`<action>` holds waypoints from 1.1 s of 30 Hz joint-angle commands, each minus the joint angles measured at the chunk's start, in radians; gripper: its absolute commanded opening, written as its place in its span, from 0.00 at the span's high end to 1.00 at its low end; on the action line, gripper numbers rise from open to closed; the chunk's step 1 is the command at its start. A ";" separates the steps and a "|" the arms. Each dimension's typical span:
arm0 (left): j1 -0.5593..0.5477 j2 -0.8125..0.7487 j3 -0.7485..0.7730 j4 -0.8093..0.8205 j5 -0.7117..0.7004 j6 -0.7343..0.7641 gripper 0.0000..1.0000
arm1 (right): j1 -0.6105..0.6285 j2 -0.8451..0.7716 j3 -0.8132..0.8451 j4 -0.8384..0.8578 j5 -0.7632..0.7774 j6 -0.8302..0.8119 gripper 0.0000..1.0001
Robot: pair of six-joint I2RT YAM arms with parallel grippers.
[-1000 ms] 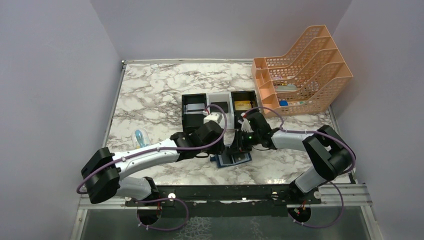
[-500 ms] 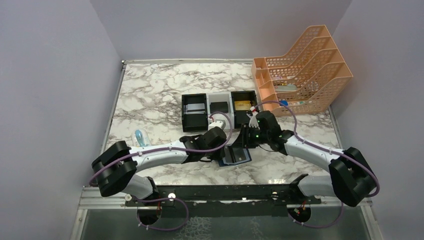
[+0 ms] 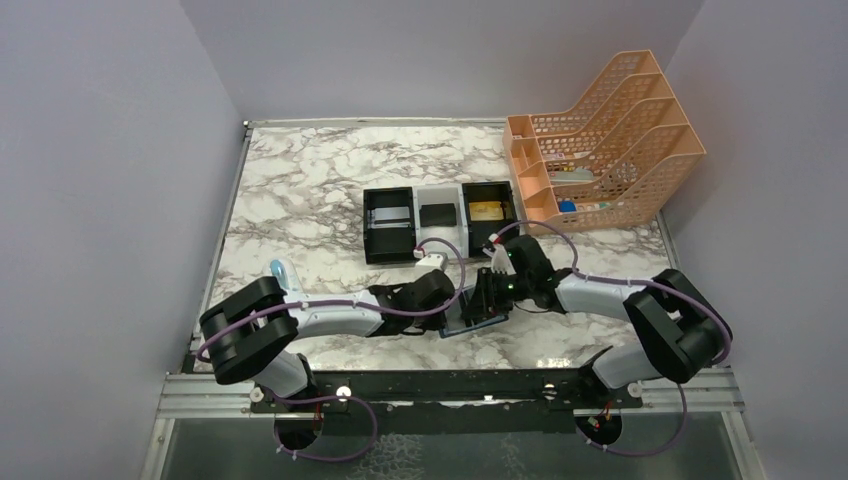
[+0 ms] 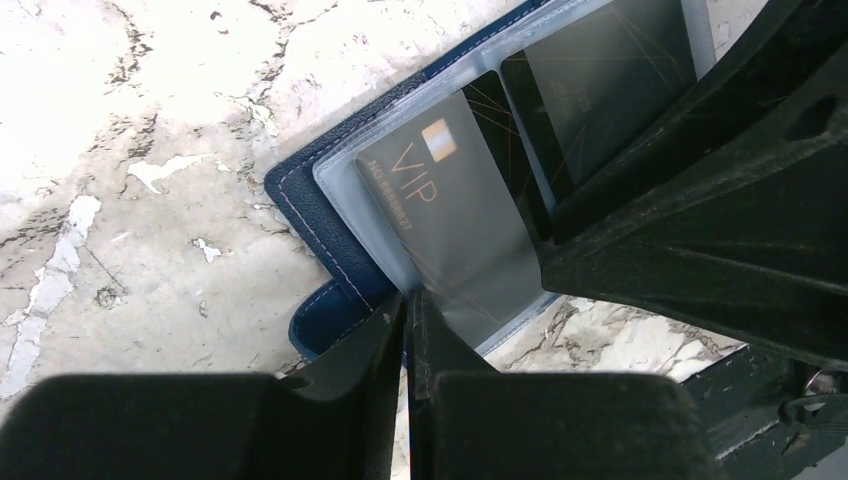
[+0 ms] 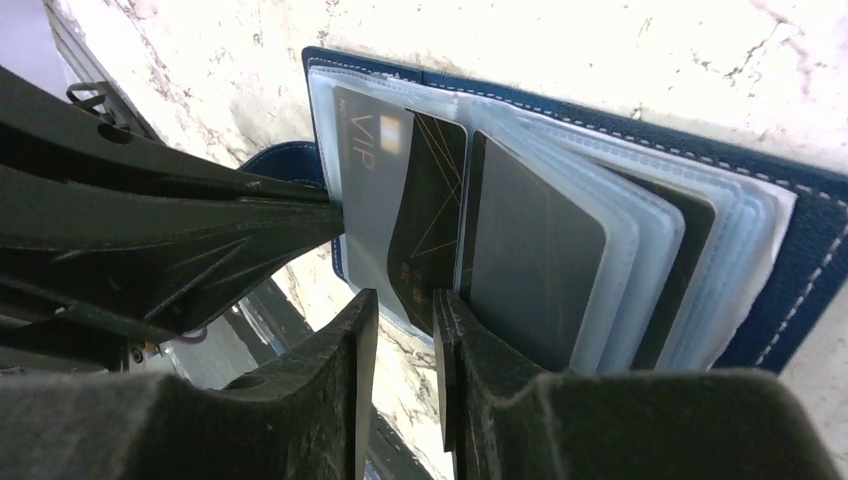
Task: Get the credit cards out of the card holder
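- Card holder [image 5: 810, 270]: found lying open on the marble table [image 3: 300, 190], near its front edge and between the two gripper heads. The navy cover is face down and the clear pockets are fanned upward.
- VIP card [image 4: 450, 230]: a grey card, seated in the outermost clear pocket with its printed face up.
- Black area [image 5: 425, 230]: marked with fine gold lines and part of the VIP card, partly overlapped by the pocket film.
- Dark grey card [image 5: 535, 260]: held in the next pocket along. Further pockets are stacked behind it.
- Left gripper [image 4: 408, 300]: the jaws are drawn together to a thin slit. The tips are set against the free edge of the outermost pocket, just beside the VIP card. That edge appears to be pinched between them, though the close view leaves this uncertain.
- Right gripper [image 5: 405, 300]: the jaws are parted by a narrow gap and positioned over the lower edge of the VIP card. No clamping of the card is seen.
- The two grippers are brought close together over the holder, the left from the pocket's open side.
- Trays: three small box trays [image 3: 437, 215] are set in a row behind the holder. A gold card [image 3: 486, 210] lies in the right-hand one.
- Peach file rack [image 3: 600, 140]: placed at the far right corner, well apart from the holder.
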 commanded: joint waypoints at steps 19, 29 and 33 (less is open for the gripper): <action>-0.044 0.065 -0.091 0.001 -0.142 -0.028 0.94 | 0.008 0.056 0.059 -0.109 0.228 -0.112 0.71; -0.047 0.099 -0.078 -0.005 -0.152 -0.025 0.94 | 0.006 0.027 -0.017 0.009 0.135 -0.042 0.73; -0.047 0.096 -0.078 -0.018 -0.158 -0.029 0.95 | -0.007 0.030 -0.030 0.059 0.073 -0.030 0.76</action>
